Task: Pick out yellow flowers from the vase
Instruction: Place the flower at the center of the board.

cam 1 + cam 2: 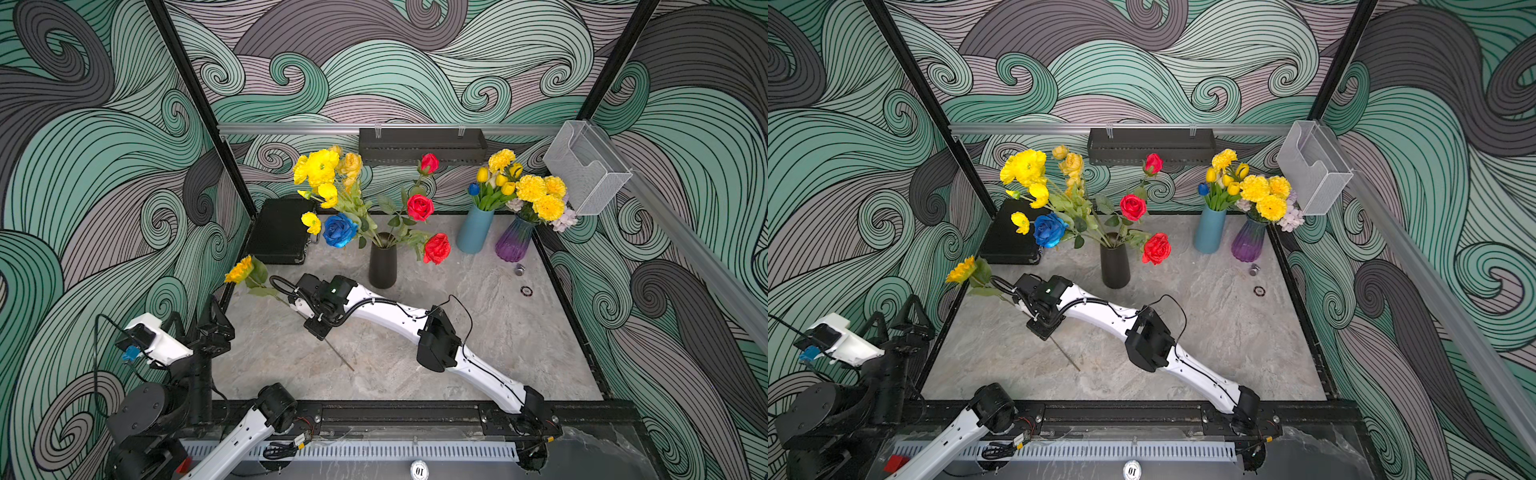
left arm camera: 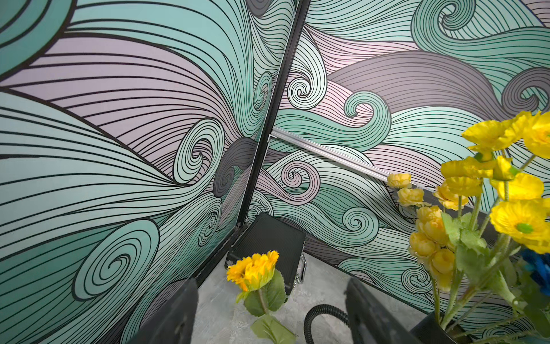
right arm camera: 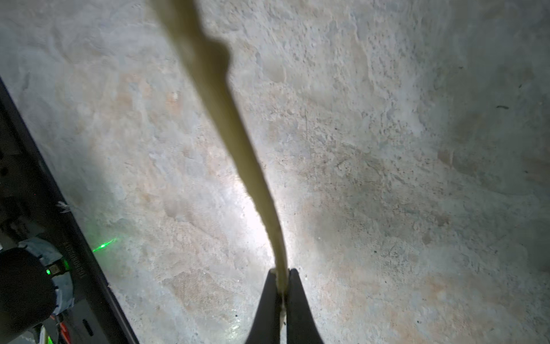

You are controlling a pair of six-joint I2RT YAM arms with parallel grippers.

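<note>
A yellow flower (image 1: pixel 239 270) is out of the vase, held by the right pincer (image 3: pixel 281 283), whose jaws are closed tight on its stem (image 3: pixel 238 143). The stem slants. The bloom is up near the left edge of the tabletop (image 1: pixel 519 353), just in front of a black case (image 1: pixel 280 230). The stem's bare end points down toward the middle of the stone, and I cannot tell whether it touches.

The left pincer (image 1: pixel 195 309) hangs beside that left edge with its jaws wide apart and nothing in them. In its wrist view the bloom shows between the two fingers (image 2: pixel 175 312), apart from both.

Yellow poppies (image 1: pixel 320 166) and a pale yellow spray (image 1: pixel 352 164) stand in the black vase (image 1: pixel 382 266) behind the right wrist, together with a blue rose (image 1: pixel 340 230) and three red roses (image 1: pixel 420 207). Farther right, a blue vase (image 1: pixel 474 230) holds yellow tulips (image 1: pixel 498 180) and a purple vase (image 1: pixel 514 243) holds yellow carnations (image 1: pixel 540 195).
</note>
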